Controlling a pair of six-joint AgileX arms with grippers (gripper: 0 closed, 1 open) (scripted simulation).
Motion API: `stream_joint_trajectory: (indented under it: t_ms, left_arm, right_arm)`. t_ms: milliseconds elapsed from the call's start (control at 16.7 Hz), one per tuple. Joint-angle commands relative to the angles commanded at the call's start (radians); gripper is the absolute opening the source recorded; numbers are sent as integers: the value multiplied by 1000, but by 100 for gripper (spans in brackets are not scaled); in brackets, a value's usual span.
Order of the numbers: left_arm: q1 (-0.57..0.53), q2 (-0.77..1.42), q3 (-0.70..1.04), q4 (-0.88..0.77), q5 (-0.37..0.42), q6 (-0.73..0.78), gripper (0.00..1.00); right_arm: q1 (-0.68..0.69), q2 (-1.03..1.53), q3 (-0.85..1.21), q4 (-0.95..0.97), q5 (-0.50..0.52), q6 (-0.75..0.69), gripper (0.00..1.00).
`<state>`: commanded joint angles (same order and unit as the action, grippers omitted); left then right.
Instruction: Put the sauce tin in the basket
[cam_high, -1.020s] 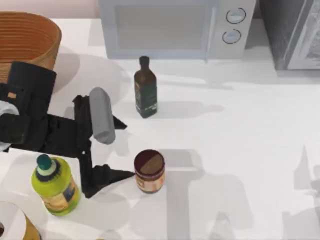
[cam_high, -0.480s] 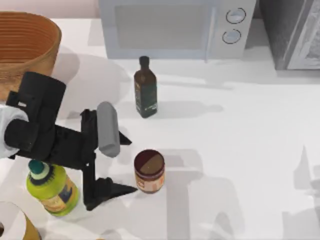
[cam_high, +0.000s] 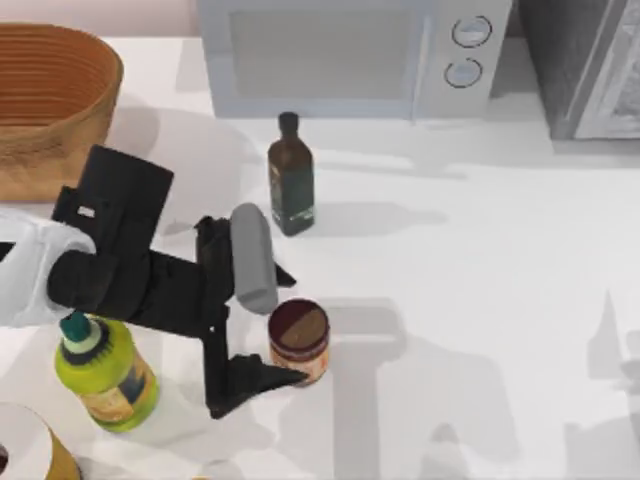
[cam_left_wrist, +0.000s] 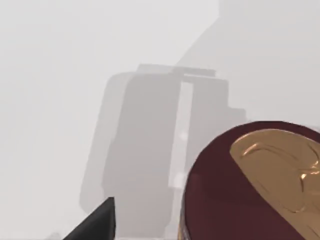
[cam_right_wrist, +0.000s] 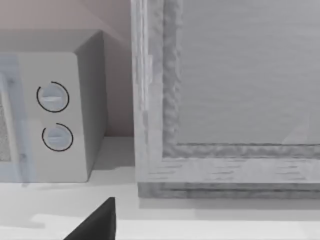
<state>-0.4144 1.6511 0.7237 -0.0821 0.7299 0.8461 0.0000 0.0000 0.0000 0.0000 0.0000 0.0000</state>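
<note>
White all over, the surface (cam_high: 500, 300) carries everything here. Along its far edge stands a pale microwave (cam_high: 350, 55) with two round dials, and a grey textured cabinet (cam_high: 585, 65) fills the far right corner. The basket (cam_high: 45, 95), woven in orange-brown ribs, sits at the far left corner, well apart from the tin.

The left arm reaches in from the left edge, black and bulky, with a grey cylinder lying across its wrist. Its left claw (cam_high: 283, 328) is spread open around the sauce tin (cam_high: 299, 342): one finger points past the tin's far side, the other lies at its near side, its tip at the label. From the left wrist view the tin's dark brown and gold top (cam_left_wrist: 260, 185) looms close, with one dark fingertip (cam_left_wrist: 97, 222) off beside it.

A dark green bottle (cam_high: 290, 178) stands upright between the microwave and the tin. A yellow-green bottle with a teal cap (cam_high: 100, 365) stands near the left edge, partly under the arm. The sauce tin stands upright on the surface, towards the near edge, left of centre.

The right wrist view faces the microwave (cam_right_wrist: 50, 115) and the cabinet (cam_right_wrist: 230, 100), with a dark fingertip (cam_right_wrist: 97, 222) of the right claw at the picture's edge; I cannot tell how it is set.
</note>
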Motion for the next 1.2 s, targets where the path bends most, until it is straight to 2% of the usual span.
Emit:
stream_joint_trajectory:
  t_ms: [300, 600, 1200]
  left_arm:
    - [-73, 170, -2, 207, -45, -86, 100]
    - [-77, 187, -8, 225, -48, -90, 100]
    - [-77, 187, -8, 225, -48, -90, 25]
  right_arm:
    - [0, 0, 0, 0, 0, 0, 100]
    - [0, 0, 0, 0, 0, 0, 100]
    - [0, 0, 0, 0, 0, 0, 100]
